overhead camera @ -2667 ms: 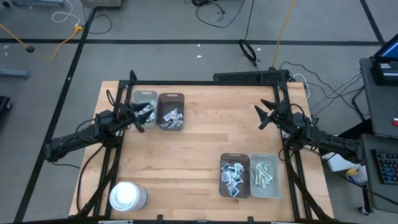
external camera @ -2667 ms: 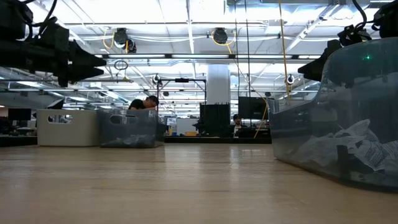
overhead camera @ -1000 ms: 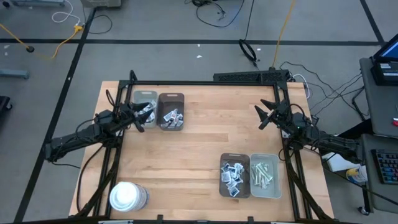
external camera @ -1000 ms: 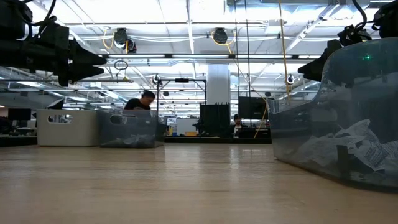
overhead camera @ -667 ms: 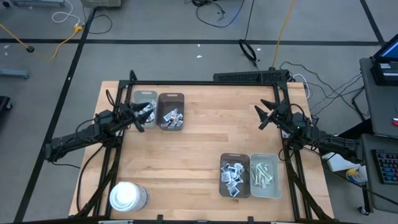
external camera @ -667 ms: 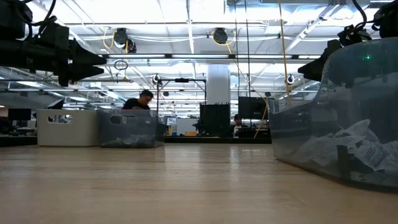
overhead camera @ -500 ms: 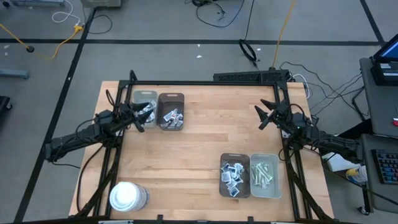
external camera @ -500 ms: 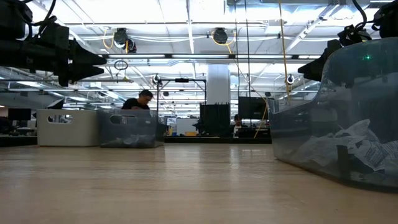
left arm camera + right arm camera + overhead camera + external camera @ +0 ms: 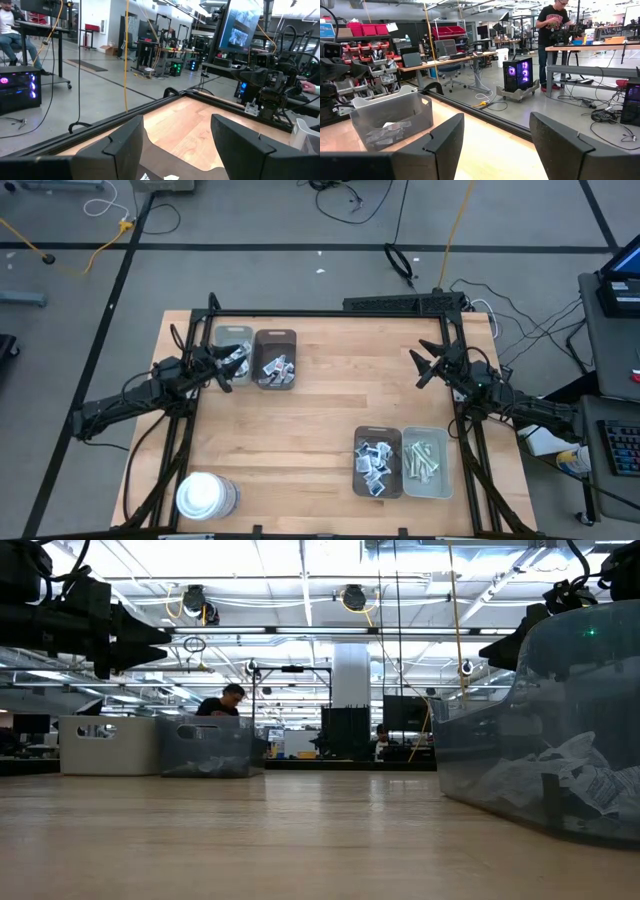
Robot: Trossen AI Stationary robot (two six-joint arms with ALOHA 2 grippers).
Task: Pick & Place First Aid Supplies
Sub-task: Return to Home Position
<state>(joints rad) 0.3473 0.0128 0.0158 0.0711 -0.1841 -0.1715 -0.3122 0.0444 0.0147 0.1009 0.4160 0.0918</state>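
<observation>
Over the table (image 9: 320,420), I read left gripper (image 9: 224,370) just beside the far-left packets (image 9: 274,367), right gripper (image 9: 420,370) well apart from them, both part open, holding nothing.

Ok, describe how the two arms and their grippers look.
Both are dark, nearly black. The left arm and right arm are slim chains of jointed segments with bulkier housings at the joints. The left gripper and right gripper each carry two broad, flat, angular fingers with bevelled tips. No markings show.
</observation>
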